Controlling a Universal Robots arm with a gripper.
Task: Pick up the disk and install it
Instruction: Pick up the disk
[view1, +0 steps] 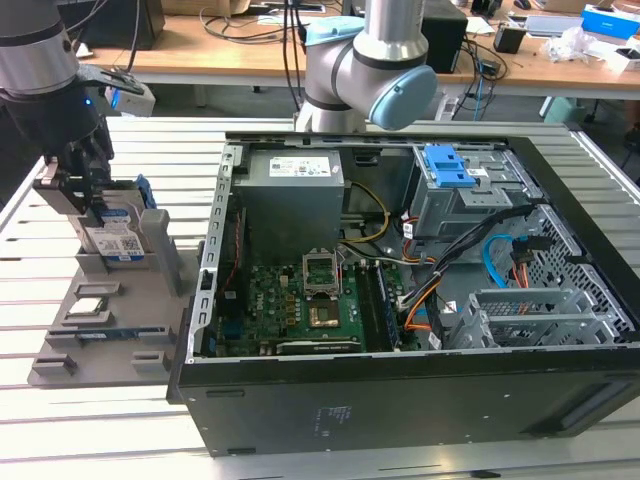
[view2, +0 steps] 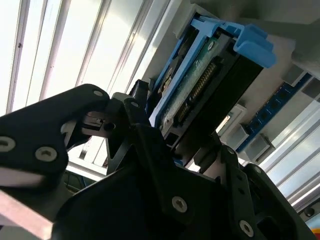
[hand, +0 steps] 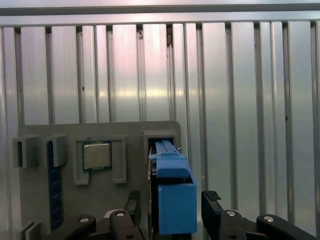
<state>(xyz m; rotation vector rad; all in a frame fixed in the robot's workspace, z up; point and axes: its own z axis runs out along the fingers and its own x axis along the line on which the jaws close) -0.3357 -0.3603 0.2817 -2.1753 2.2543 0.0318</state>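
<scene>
The disk stands on edge in a slot of the grey parts tray at the exterior view's left, its white-and-blue label facing out and blue rails along its sides. My gripper hangs right over it. In the first wrist view the disk's blue rail sits between my two black fingers, with a small gap on each side, so the gripper is open around it. The second wrist view shows the disk's connector edge and a blue rail tab just beyond the gripper.
A small square processor chip and a blue memory stick lie in other tray pockets. The open computer case fills the exterior view's right, with a grey drive cage and blue latch. The arm's base stands behind it.
</scene>
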